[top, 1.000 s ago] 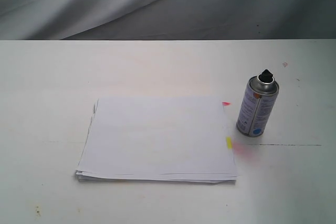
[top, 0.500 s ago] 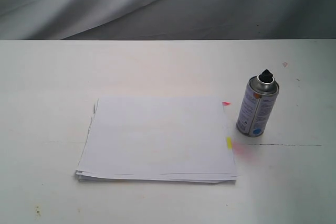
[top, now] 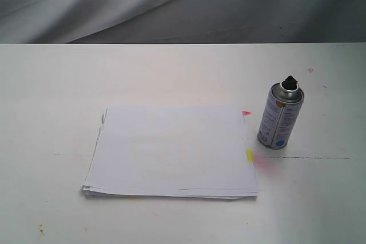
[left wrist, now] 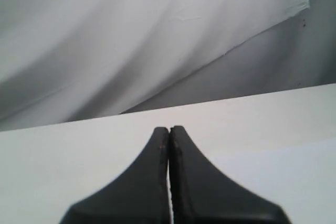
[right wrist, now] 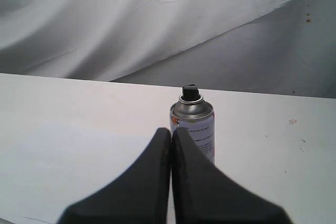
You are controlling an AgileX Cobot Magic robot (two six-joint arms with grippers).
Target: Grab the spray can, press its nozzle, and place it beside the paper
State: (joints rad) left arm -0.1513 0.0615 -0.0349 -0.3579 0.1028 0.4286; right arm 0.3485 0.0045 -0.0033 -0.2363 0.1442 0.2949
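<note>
The spray can stands upright on the white table, just right of the paper. Its black nozzle caps the silver top. The paper is a flat white stack with a pink tab and a yellow tab on its right side. Neither gripper shows in the exterior view. In the right wrist view the spray can and its nozzle stand a little beyond my right gripper, which is shut and empty. My left gripper is shut with nothing in it, above bare table.
A faint pink stain marks the table below the can. A thin dark line runs along the table to the right. Grey cloth hangs behind the table's far edge.
</note>
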